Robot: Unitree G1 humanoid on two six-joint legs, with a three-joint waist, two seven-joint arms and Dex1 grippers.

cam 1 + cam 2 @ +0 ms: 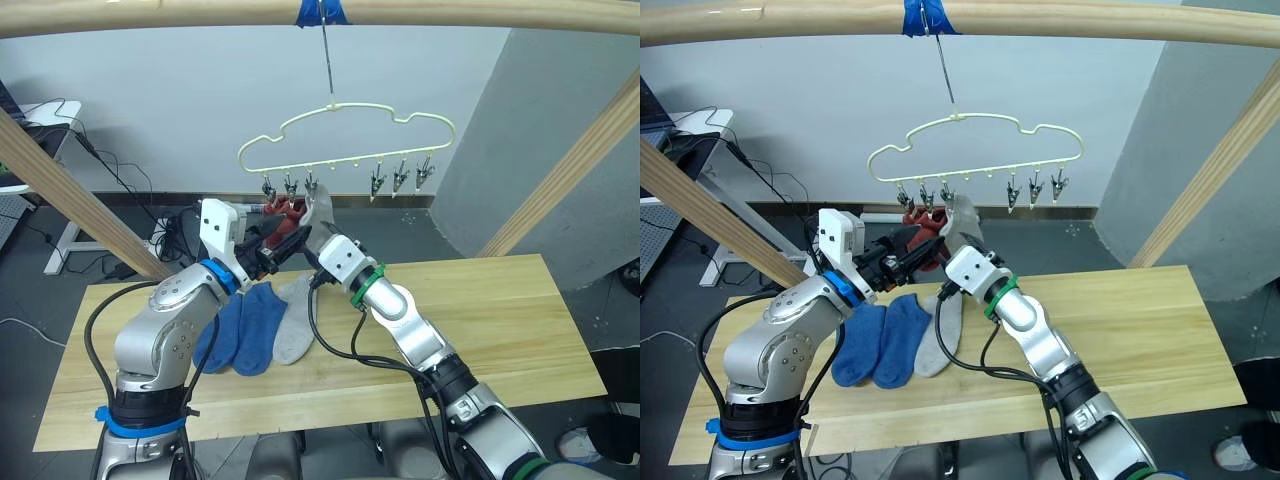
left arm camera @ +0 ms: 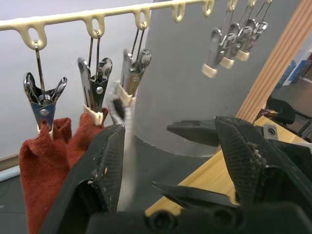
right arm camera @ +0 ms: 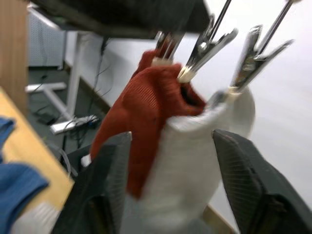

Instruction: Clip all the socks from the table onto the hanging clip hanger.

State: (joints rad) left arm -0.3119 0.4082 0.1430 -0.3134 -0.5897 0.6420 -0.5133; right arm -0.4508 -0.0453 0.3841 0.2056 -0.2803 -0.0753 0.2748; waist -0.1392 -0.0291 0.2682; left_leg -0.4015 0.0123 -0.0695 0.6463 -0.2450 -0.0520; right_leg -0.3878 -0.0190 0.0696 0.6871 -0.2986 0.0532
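Observation:
The pale yellow-green clip hanger (image 1: 350,108) hangs by its hook above the table's (image 1: 480,330) back edge. Two rust red socks (image 1: 285,210) hang from its two leftmost clips. A light grey sock (image 1: 322,205) is up at the third clip (image 2: 131,78), its top edge at the clip's jaws. My right gripper (image 3: 170,180) is open, with this sock between its fingers. Just left of it, in front of the red socks, my left gripper (image 2: 170,146) is open and holds nothing. Two blue socks (image 1: 245,330) and another grey sock (image 1: 295,322) lie on the table.
Three free clips (image 1: 400,178) hang along the hanger's right half. A round wooden beam with blue tape (image 1: 320,12) carries the hook. Slanted wooden posts (image 1: 70,190) (image 1: 570,170) flank the table. The table's right half is bare wood.

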